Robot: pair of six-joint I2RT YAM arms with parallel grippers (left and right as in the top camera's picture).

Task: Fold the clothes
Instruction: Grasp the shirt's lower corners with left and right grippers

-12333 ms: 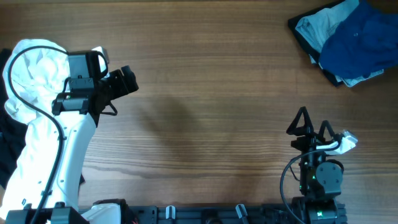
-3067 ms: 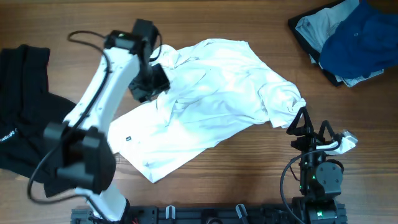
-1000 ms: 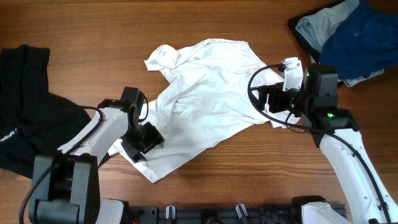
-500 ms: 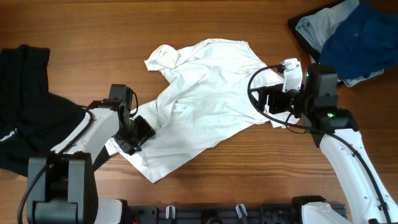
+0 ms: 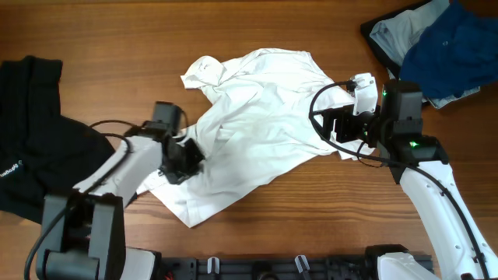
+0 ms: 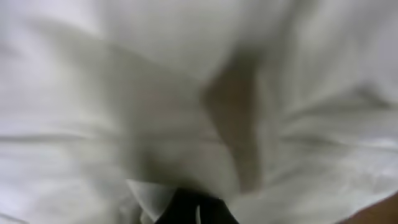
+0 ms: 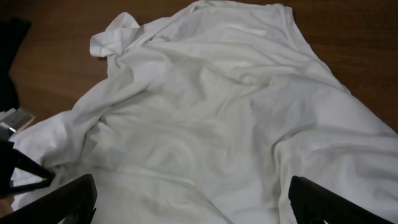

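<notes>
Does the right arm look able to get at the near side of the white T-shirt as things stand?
Probably yes. The right gripper hangs open right at that edge of the white T-shirt, nothing lying on the cloth there; the left gripper is shut on the opposite edge, well clear.

A white T-shirt point(image 5: 257, 117) lies crumpled and spread across the middle of the bench point(image 5: 272, 31), unfolded, running on a slant from its lower left corner near the front edge up to the far middle. Its cloth is full of creases and soft ridges, and one part at the upper left is bunched into a twisted lump. A black garment point(image 5: 35, 148) lies loose at the far left, partly off the edge of view. At the far right corner sits a heap – a dark blue garment point(image 5: 451, 50) on top, a pale grey-blue garment point(image 5: 397, 35) beside and under it.
</notes>
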